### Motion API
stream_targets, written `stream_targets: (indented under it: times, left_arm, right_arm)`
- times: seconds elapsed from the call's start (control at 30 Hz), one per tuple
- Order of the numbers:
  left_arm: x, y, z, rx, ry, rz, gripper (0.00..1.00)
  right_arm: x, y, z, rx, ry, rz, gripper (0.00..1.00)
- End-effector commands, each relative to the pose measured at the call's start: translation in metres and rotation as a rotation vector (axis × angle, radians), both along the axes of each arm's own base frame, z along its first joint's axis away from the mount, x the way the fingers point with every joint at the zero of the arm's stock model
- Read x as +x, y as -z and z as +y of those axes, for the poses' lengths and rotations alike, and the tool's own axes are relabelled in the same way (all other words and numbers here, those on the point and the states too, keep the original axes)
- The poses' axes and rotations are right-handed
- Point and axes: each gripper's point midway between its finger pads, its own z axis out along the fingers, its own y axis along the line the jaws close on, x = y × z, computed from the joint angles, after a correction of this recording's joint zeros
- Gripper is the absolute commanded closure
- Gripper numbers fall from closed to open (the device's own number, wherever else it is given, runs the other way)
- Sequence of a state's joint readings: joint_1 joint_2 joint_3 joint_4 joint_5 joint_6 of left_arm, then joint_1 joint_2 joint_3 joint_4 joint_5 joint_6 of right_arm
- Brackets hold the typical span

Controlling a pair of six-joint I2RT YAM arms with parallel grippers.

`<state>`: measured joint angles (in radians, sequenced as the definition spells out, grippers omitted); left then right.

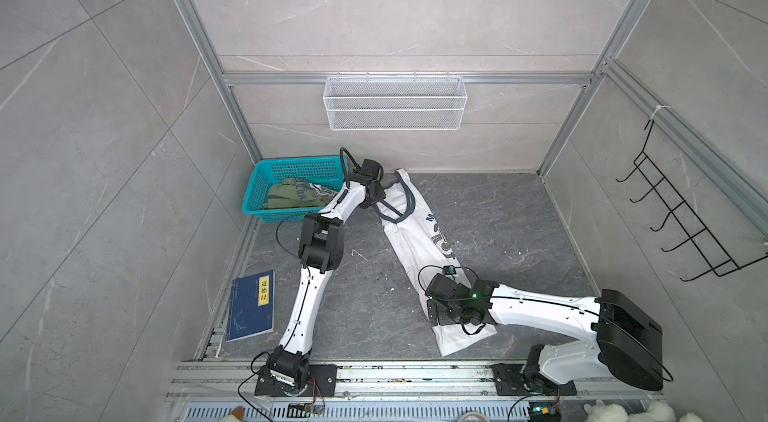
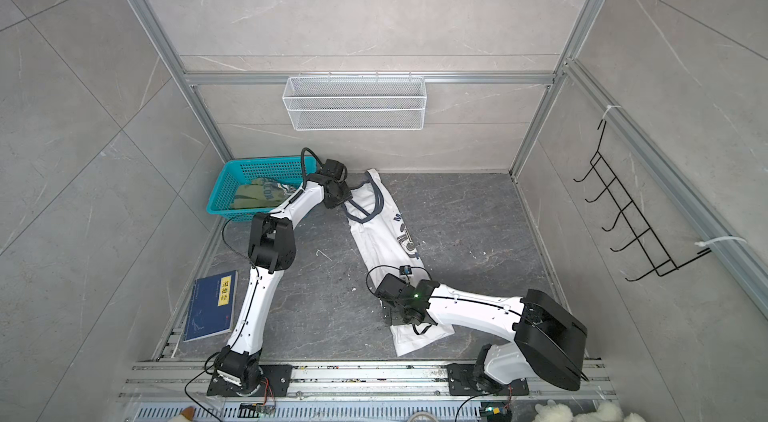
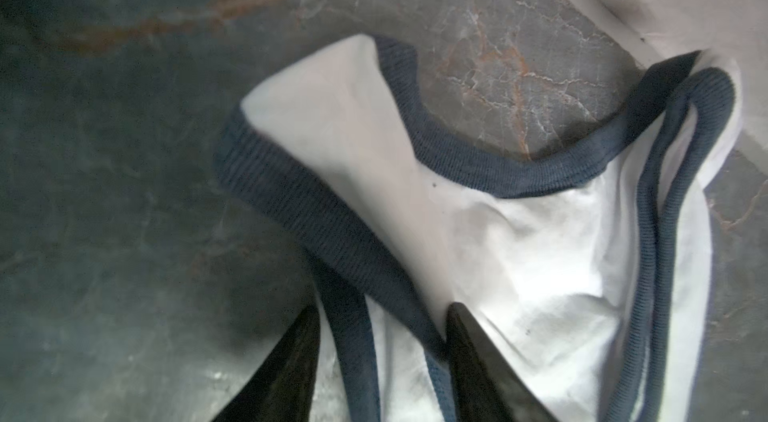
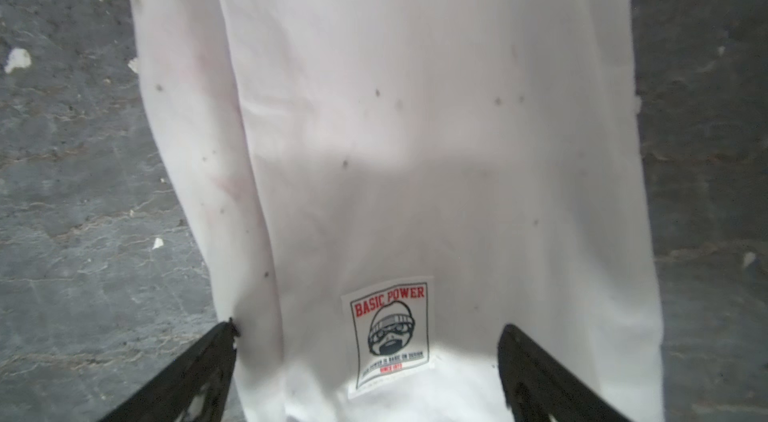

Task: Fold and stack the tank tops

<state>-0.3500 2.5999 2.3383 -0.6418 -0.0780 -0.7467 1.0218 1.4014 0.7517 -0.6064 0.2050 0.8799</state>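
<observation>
The white cloth tank top with navy ribbed trim [image 1: 409, 245] lies on the dark stone tabletop [image 1: 519, 233] as a long narrow strip. The left gripper [image 3: 382, 308] stands partly open astride a navy shoulder strap [image 3: 349, 349] — nothing visibly pinched; the right gripper [image 4: 369, 324] gapes wide over the hem, empty. We judge both ends are staked out for a crosswise fold. The olive green tank top [image 1: 291, 195] waits crumpled in the teal plastic basket [image 1: 299, 170].
</observation>
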Motion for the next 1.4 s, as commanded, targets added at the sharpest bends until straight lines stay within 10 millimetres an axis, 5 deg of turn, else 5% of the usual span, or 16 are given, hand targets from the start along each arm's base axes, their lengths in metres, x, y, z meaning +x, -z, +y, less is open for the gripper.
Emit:
stream_targets:
  times: [0.0,0.17,0.47,0.97,1.2,1.37]
  left_arm:
    - [0.016,-0.011,-0.005,0.016,0.007,-0.068,0.67]
    - [0.029,-0.031,-0.018,0.114,0.102,-0.166,0.84]
    - [0.043,-0.058,-0.025,0.259,0.240,-0.294,0.83]
    - [0.055,-0.046,-0.026,0.299,0.265,-0.319,0.81]
    - [0.034,-0.071,-0.023,0.268,0.270,-0.272,0.48]
    - [-0.004,-0.092,-0.018,0.206,0.287,-0.180,0.37]
  right_arm:
    - [-0.003,0.006,-0.001,0.001,0.014,0.013,0.00]
    - [-0.004,0.009,0.001,0.002,0.012,0.022,0.00]
    - [-0.005,0.012,0.002,0.004,0.004,0.033,0.00]
    - [-0.046,0.025,0.069,0.041,-0.218,0.096,0.02]
    - [-0.061,0.005,0.099,0.072,-0.322,0.074,0.03]
    - [-0.040,-0.041,0.072,0.036,-0.275,-0.078,0.02]
